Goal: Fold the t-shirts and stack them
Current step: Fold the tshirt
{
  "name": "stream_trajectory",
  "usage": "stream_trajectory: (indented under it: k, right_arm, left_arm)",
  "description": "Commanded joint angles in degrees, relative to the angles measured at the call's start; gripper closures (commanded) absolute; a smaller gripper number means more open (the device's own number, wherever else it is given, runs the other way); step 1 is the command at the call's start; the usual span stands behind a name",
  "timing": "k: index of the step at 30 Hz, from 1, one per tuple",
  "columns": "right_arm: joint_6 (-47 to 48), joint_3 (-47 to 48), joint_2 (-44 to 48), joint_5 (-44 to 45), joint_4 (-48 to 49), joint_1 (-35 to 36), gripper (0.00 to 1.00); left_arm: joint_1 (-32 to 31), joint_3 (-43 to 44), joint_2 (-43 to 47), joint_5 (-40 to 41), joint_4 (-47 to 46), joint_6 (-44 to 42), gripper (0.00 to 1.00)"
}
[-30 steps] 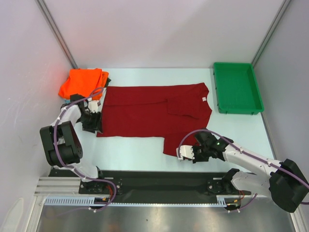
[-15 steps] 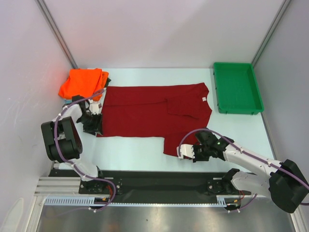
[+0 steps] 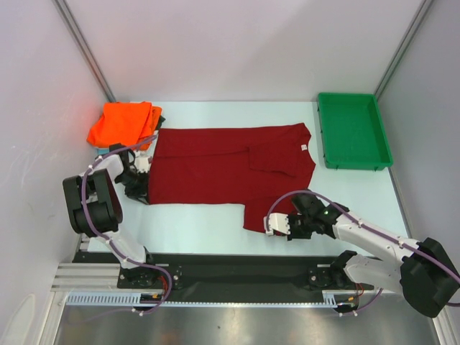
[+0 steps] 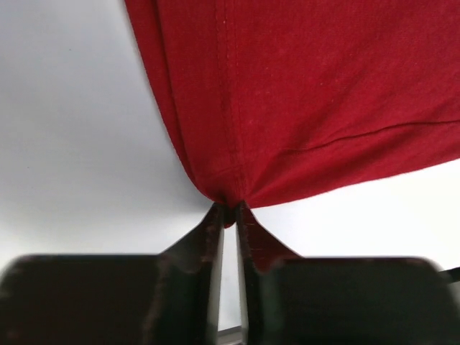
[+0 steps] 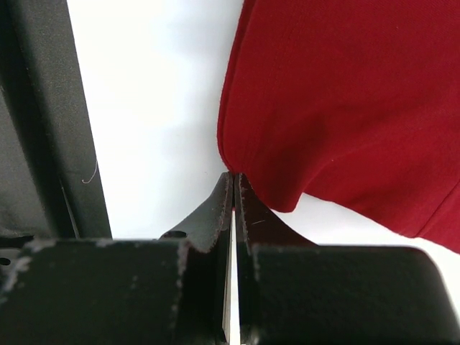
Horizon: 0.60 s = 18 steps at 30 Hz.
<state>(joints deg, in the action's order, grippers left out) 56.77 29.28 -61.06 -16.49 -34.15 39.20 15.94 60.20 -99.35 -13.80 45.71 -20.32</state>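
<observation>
A maroon t-shirt [image 3: 223, 169] lies spread on the table, one sleeve folded over near the collar. My left gripper [image 3: 144, 191] is shut on its near left corner; the left wrist view shows the cloth [image 4: 302, 100] pinched at the fingertips [image 4: 230, 212]. My right gripper [image 3: 267, 226] is shut on the shirt's near right hem, seen bunched in the right wrist view [image 5: 338, 100]. An orange t-shirt [image 3: 123, 121] lies folded at the far left, with a dark edge at its right side. A bit of teal cloth shows under the orange shirt.
A green plastic tray [image 3: 353, 131] stands at the far right. White walls close in the left, back and right. A black rail [image 3: 230, 269] runs along the table's near edge.
My left gripper has come down slightly and closed on the shirt's corner. The right gripper has barely moved.
</observation>
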Motion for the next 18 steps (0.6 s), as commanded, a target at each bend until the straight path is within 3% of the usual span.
stream_trajectory:
  k: [1, 2, 11, 18]
  right_arm:
    - [-1.2, 1.3, 1.3, -0.3, 1.2, -0.8, 1.0]
    - [-1.7, 2.3, 1.4, -0.2, 1.4, -1.3, 1.0]
    - [-9.3, 16.2, 1.9, -3.3, -2.1, -10.1, 1.0]
    - [-11.2, 24.9, 1.7, -2.8, -2.9, -14.5, 1.0]
  left_arm:
    - [0.3, 0.8, -0.2, -1.2, 0.8, -1.3, 0.92]
    - [0.4, 1.1, -0.1, -1.3, 1.0, -1.6, 1.0]
    - [0.3, 3.5, 6.3, 2.0, 0.6, -5.3, 0.99]
    - [-0.2, 9.4, 6.2, -1.1, 3.9, -5.9, 0.99]
